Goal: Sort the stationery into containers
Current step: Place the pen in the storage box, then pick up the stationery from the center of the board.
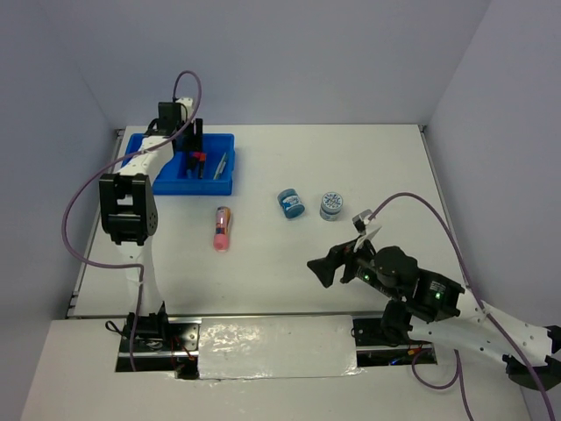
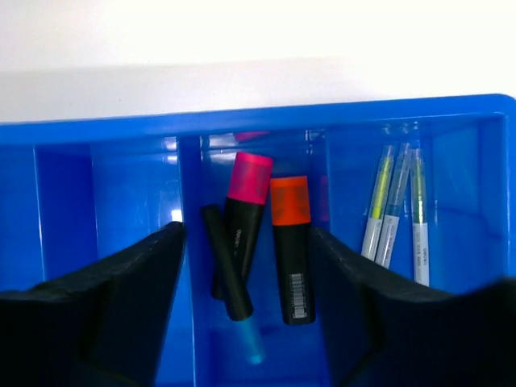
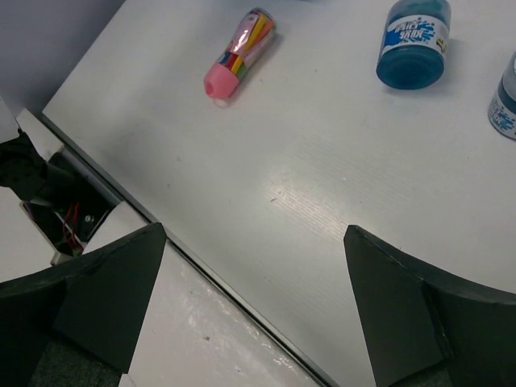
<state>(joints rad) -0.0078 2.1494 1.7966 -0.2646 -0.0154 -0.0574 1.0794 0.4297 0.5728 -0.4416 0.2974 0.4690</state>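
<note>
Three markers [image 2: 266, 234] and thin pens [image 2: 395, 214] lie in tray [image 1: 230, 167], upper left | tube [image 1: 223, 227], two jars [image 1: 291, 203] [image 1: 331, 205] on bench [image 1: 368, 158], centre, unsorted | left claw [image 1: 195, 156] apart over tray, empty | right claw [image 3: 254, 232] wide apart, empty | about half done

Left hand [image 2: 246, 234] hangs over blue tray [image 2: 322, 113], fingers [image 2: 137, 282] astride its ctr compartment, where three markers [image 2: 292, 258] cover most of the floor btwn divider walls. Pens [image 2: 395, 214] line the next slot right in the wrist view; slots to the left show bare floor. On the desk [image 3: 322, 185], a wide bare lane separates pink tube [image 1: 223, 228] from dark-blue jar [image 1: 291, 203] and paler jar [image 1: 331, 205], set close together. Right hand [image 3: 254, 235] gapes over bare desk nr front edge.
</note>
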